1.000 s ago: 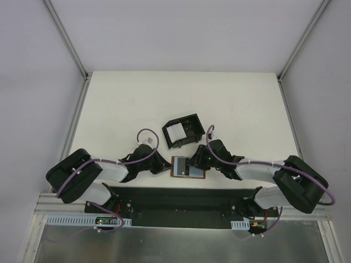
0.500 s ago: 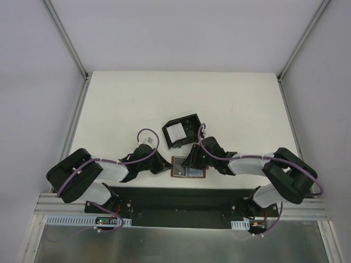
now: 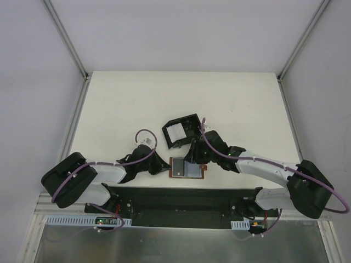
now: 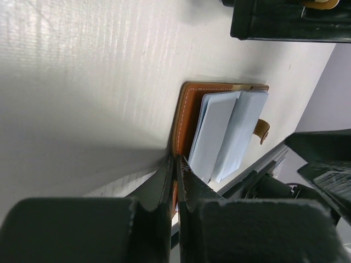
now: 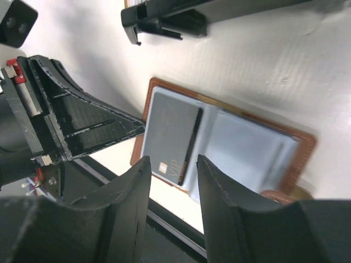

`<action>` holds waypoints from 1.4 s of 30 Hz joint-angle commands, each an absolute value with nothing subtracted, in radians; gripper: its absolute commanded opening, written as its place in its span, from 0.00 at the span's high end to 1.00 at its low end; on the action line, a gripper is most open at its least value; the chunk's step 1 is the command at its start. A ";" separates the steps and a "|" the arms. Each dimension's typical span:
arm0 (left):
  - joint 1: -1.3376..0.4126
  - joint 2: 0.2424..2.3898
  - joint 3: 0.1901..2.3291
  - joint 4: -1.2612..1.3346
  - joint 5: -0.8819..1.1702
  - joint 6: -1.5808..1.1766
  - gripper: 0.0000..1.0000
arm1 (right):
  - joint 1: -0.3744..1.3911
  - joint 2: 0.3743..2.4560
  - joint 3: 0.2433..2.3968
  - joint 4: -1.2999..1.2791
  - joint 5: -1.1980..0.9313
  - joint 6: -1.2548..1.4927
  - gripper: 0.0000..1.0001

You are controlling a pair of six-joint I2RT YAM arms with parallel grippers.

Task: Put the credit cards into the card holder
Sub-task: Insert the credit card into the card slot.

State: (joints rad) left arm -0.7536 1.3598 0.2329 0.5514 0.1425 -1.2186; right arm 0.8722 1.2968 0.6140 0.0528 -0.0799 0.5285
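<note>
- Top external view: the step in hand looks like fetching another card. A black box [image 3: 192, 126] sits mid-table, tilted, with white cards in it. The card holder is the open brown wallet [image 3: 174, 167], with a grey card already in it, just near of the box by the near edge of the table [image 3: 109, 109]. The left gripper [image 3: 164, 166] touches the wallet's left edge. The right gripper [image 3: 195, 158] hangs over the wallet's far side, between wallet and box.
- Left wrist view: the fingers [image 4: 164, 219] are closed flat together with nothing between them. Their tips bear on the wallet's brown edge, apparently pinning it down. Two pale blue-grey cards overlap in the wallet beyond. Something black crosses the top right corner; I cannot tell what it is.
- Right wrist view: the fingers [image 5: 127, 208] stand apart and empty above the wallet. A grey card [image 5: 167, 137] lies under them, with a paler one in the pocket beside it. The next move, as I judge it, calls for lowering the tips to one card's free edge in the black box, pinching that card alone, and sliding it into the wallet.
- In the way: the cards lie flat and tucked, so an edge may be hard to catch. The left gripper's black wedge sits close beside the grey card, crowding that side. A black rail [image 5: 164, 19] runs along the near table edge, well apart.
</note>
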 commanded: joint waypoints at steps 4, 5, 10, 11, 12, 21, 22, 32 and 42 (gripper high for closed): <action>-0.764 1.338 0.222 0.325 0.055 -1.151 1.00 | 0.876 1.244 0.641 -0.178 0.009 0.475 0.58; -0.764 1.344 0.224 0.324 0.055 -1.150 1.00 | 0.874 1.252 0.638 -0.179 0.011 0.479 0.58; -0.764 1.359 0.232 0.327 0.064 -1.150 1.00 | 0.874 1.322 0.643 -0.164 -0.043 0.483 0.57; -0.764 1.361 0.232 0.325 0.066 -1.150 1.00 | 0.876 1.341 0.646 -0.154 -0.054 0.483 0.57; -0.764 1.361 0.232 0.327 0.064 -1.149 1.00 | 0.876 1.359 0.649 -0.147 -0.064 0.486 0.57; -0.764 1.384 0.230 0.336 0.075 -1.158 1.00 | 0.894 1.494 0.692 -0.075 -0.132 0.500 0.58; -0.764 1.388 0.230 0.339 0.075 -1.161 1.00 | 0.893 1.512 0.693 -0.052 -0.158 0.506 0.58; -0.764 1.457 0.195 0.361 0.057 -1.256 1.00 | 0.896 1.510 0.696 0.250 -0.296 0.543 0.58; -0.764 1.525 0.160 0.416 0.058 -1.335 1.00 | 0.899 1.329 0.687 0.180 -0.266 0.488 0.56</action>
State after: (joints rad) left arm -0.7536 1.4502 0.2256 0.6445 0.1272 -1.3479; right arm 0.8974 1.4425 0.6952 0.2264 -0.3439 0.5293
